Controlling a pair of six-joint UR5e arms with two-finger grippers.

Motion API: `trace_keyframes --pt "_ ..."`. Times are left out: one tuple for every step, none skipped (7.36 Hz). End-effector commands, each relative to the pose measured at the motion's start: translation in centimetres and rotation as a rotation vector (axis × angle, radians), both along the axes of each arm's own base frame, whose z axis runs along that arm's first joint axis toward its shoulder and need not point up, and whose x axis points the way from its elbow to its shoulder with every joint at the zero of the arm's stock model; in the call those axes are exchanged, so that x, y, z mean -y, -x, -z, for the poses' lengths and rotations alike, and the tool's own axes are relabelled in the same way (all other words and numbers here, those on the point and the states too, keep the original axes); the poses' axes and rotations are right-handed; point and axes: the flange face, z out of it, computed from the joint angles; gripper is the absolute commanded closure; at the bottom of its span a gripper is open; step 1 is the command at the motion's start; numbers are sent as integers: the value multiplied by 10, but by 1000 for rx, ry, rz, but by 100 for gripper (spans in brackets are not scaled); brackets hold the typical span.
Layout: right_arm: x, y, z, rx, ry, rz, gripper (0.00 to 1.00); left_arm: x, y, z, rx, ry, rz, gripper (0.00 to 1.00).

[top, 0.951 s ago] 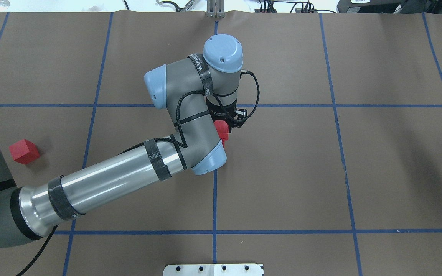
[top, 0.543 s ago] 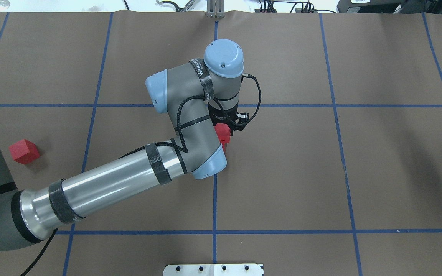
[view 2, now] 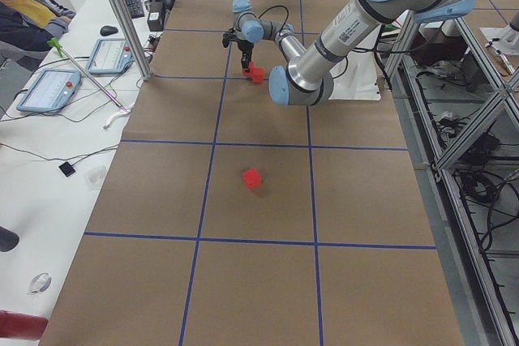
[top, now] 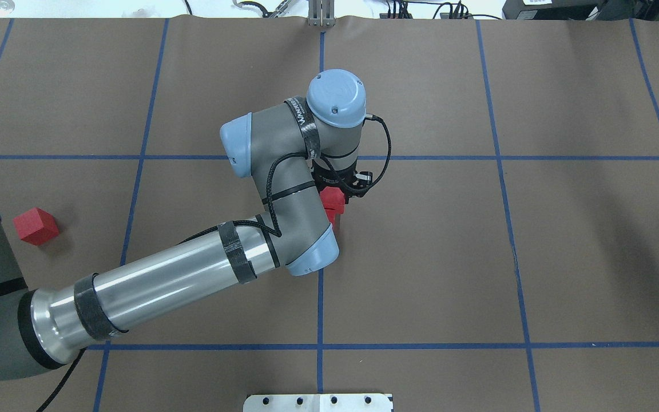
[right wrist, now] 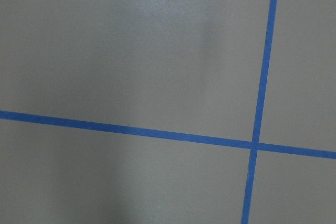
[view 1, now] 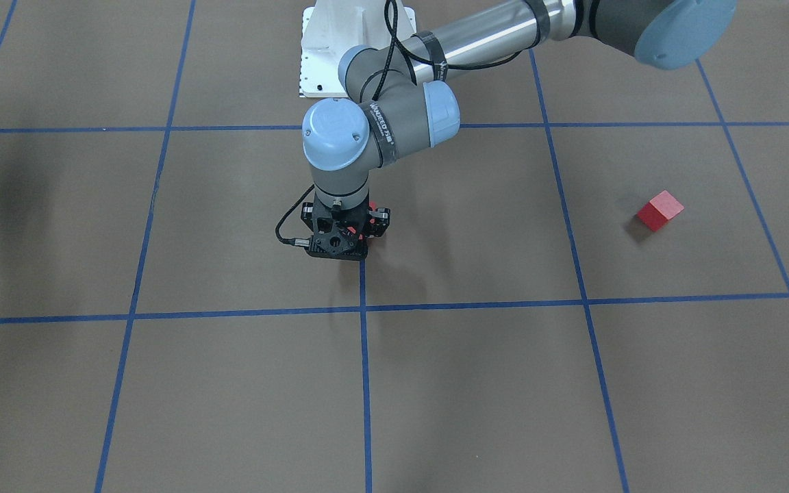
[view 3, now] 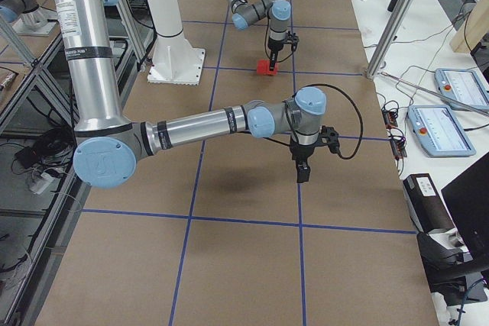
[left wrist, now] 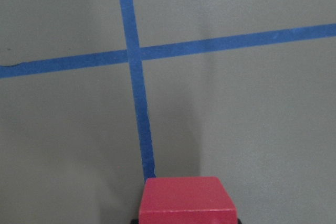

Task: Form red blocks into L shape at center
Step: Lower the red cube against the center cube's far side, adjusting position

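Room: A white bench (view 2: pixel 49 143) ran along the table's far side, with a seated operator (view 2: pixel 24 6) and teach pendants (view 3: pixel 445 129) on it. Aluminium posts stood at the table's edges.
Surface: The table (top: pixel 421 257) was covered in matte brown paper, and blue tape marked it into large squares. The middle tape line (top: pixel 320 297) ran from 12 to 6 o'clock in the overhead view.
Left arm (top: pixel 163 286): It came in from 8 o'clock and reached to the centre, with its wrist pointing straight down.
Right arm (view 3: pixel 199 124): It stretched over the table's right end, well apart from the blocks.
Right gripper (view 3: pixel 303 173): It hung above a tape crossing. Whether its fingers were apart or together could not be told.
Left gripper (view 1: pixel 340 241): It was clamped on the gripped red block (left wrist: pixel 186 200), right at the middle tape line.
Second red block (top: pixel 336 220): It lay just at 6 o'clock of the gripped one. Whether the two touched could not be told.
Lone red block (top: pixel 35 225): It sat at 9 o'clock of the centre, well apart from the other two.
Change: Over the last second, the left wrist and its block crept slightly toward 6 o'clock. The lone block had not moved.
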Motion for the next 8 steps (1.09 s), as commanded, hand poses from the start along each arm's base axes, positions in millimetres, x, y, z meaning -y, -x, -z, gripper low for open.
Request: trace_keyframes --pt "0 0 1 0 -1 0 1 1 1 -1 0 3 6 100" --pt "1 -1 1 0 -1 -1 1 0 1 -4 1 4 4 100" --pt "0 0 1 0 -1 0 1 -1 1 -12 1 3 2 100" --pt "0 0 1 0 -1 0 1 0 0 -20 -10 -2 4 100" --pt "1 0 1 1 -3 0 1 0 0 -21 -11 -3 3 100" --pt "0 0 1 0 -1 0 1 0 0 -21 -11 -2 4 100" --pt "1 0 0 0 0 0 1 -1 -1 -21 -11 -1 3 100" --pt "2 1 1 0 -1 0 1 0 0 -21 -11 -3 3 100"
